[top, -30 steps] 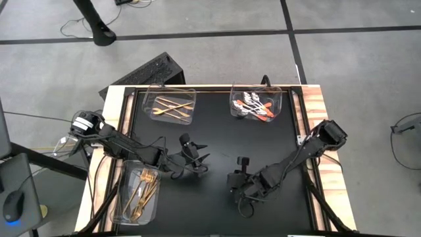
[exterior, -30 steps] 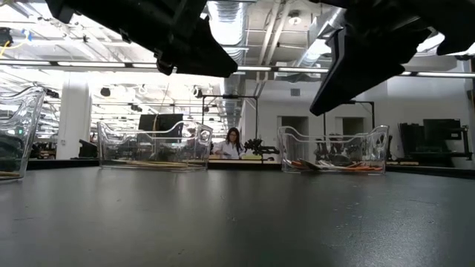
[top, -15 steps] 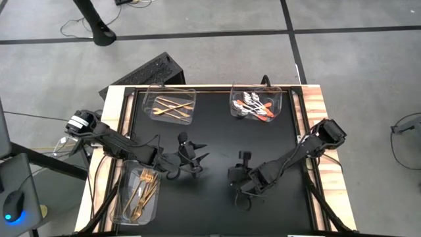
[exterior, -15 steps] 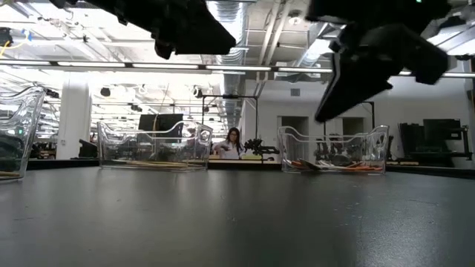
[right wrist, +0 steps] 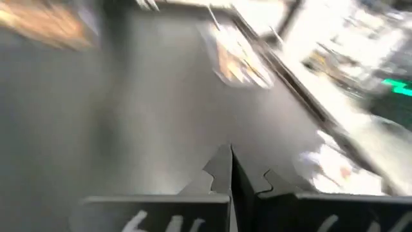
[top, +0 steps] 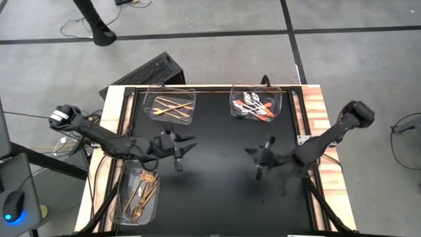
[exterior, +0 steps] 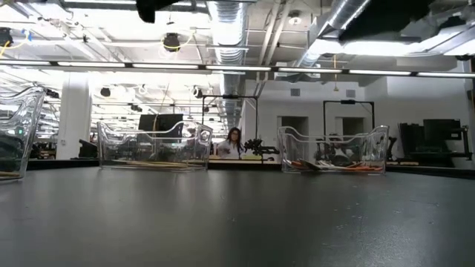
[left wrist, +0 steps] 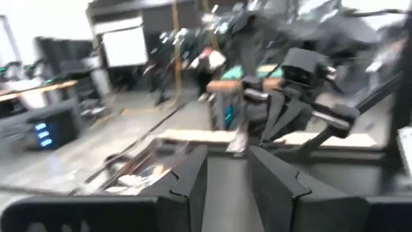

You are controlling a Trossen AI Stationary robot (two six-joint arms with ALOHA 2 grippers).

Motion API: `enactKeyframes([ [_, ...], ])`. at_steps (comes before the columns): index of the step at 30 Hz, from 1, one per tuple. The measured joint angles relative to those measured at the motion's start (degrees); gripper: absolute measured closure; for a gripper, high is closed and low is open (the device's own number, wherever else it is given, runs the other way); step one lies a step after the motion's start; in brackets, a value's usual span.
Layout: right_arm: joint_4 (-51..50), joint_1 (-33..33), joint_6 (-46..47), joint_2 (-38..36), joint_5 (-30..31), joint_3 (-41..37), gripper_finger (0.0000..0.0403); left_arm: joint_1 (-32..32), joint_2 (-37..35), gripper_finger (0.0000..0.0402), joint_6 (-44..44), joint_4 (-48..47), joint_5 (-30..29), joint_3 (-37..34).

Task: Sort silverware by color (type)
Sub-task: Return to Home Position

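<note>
- Overhead, the left gripper (top: 181, 147) hangs over the black table (top: 217, 197) left of centre. The right gripper (top: 260, 159) hangs right of centre, well apart from it.
- Three clear trays hold all the silverware, and none lies loose on the table.
- The gold knives (top: 172, 106), roughly four, lie in the knife tray (top: 148, 119), just beyond the left gripper toward the far edge.
- The gold forks (top: 141, 191), perhaps five, fill the fork tray (top: 118, 197), close beside that gripper on its near, outer side.
- The spoons (top: 255, 107), with silver heads and orange-red handles, sit in the spoon tray (top: 279, 99), beyond the right gripper at the far edge. There seem to be five or six, but they overlap too much to be sure.
- At table level, only dark arm parts cross the top edge. Two trays stand across the table, a third shows at one side, and a person (exterior: 234, 141) is in the room behind.
- From the left wrist, the two fingers (left wrist: 190, 177) stand moderately apart with nothing between them.
- From the right wrist, the two fingers (right wrist: 222, 169) press together, holding nothing. The trays beyond are blurred.
</note>
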Motion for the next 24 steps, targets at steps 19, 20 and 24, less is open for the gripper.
enactKeyframes([
  [19, 53.33, -11.37, -25.5, -27.03, -36.37, -29.45, 0.0387, 4.61, -4.92, 0.031, -1.08, 22.58, 9.01, -18.49],
  [20, 53.43, -11.37, -25.59, -28.01, -36.6, -30.12, 0.0387, 4.75, -5.63, 0.031, -1.75, 22.92, 9.1, -19.76],
  [24, 55.18, -11.37, -25.69, -31.41, -37.61, -33.34, 0.0387, 4.9, -7.65, 0.0311, -3.24, 27.4, 9.48, -24.5],
])
